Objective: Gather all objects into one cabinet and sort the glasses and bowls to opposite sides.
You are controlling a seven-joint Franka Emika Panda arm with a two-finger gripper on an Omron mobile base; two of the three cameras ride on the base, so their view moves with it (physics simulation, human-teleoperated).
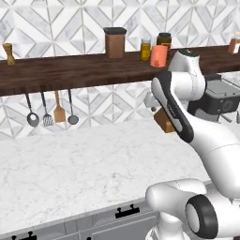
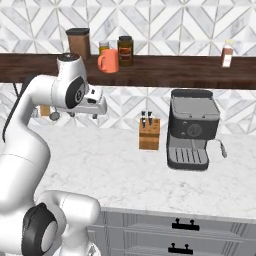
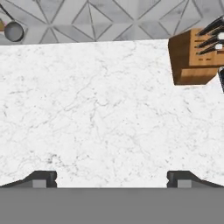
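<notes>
One of the glasses, an orange mug [image 1: 159, 55] [image 2: 108, 61] with a side handle, stands upright on the long brown wall shelf [image 1: 70, 71] [image 2: 190, 70] beside dark jars. My gripper [image 2: 100, 110] [image 3: 112, 178] hangs below that shelf, over the white marble counter [image 3: 100, 113]. It is open, its fingertips [image 3: 43, 178] set wide apart with nothing between them. It is lower than the mug and apart from it. The cabinet and the bowls are out of view.
A wooden knife block [image 2: 149, 133] [image 3: 194, 57] [image 1: 164, 121] and a dark coffee machine [image 2: 192, 128] stand at the back of the counter. A brown canister [image 1: 115, 43], jars and a bottle [image 2: 227, 54] share the shelf. Utensils [image 1: 51, 112] hang under it.
</notes>
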